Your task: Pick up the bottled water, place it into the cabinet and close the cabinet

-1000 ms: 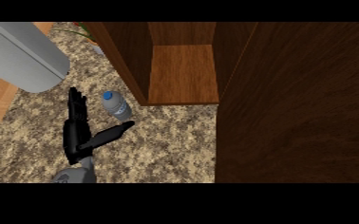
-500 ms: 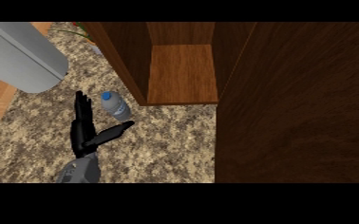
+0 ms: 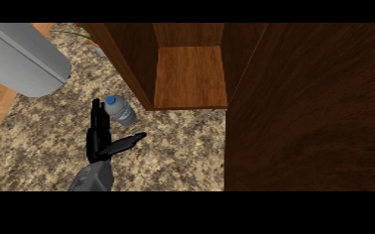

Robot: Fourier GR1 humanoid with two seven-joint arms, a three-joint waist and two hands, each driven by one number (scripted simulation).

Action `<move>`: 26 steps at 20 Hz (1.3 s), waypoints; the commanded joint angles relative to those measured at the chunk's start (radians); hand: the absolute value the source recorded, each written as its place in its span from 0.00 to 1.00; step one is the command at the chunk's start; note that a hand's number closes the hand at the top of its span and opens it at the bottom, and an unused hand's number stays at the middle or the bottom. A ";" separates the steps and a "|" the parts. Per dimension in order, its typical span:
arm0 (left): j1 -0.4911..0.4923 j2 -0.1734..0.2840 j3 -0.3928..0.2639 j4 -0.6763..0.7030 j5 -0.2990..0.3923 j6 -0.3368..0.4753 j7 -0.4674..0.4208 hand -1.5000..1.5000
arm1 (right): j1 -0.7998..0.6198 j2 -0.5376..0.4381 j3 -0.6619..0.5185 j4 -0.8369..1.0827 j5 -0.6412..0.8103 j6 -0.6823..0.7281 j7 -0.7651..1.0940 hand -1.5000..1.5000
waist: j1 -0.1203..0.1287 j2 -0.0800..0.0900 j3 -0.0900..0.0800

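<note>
At lower left, the left hand (image 3: pixel 99 138) has fingers straight and apart, just beside the bottled water (image 3: pixel 119 110).

The big grey thing (image 3: pixel 29 59) at the far left is cut off by the edge, the dark cabinet door (image 3: pixel 300 119) runs off the right side, and a green plant (image 3: pixel 84 32) peeks from behind the cabinet (image 3: pixel 189 74).

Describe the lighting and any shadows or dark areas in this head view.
Head view: even, soft light on the counter, no glare; the cabinet shelf is bright while its side walls are dark; the open door at right is dim; the bottled water and left robot hand cast hardly any visible shadow.
</note>
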 commanded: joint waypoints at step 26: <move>-0.026 -0.008 -0.087 0.160 -0.003 -0.362 -0.139 1.00 | 0.082 -0.002 0.019 -0.135 -0.039 -0.003 0.043 0.00 | 0.023 -0.009 0.003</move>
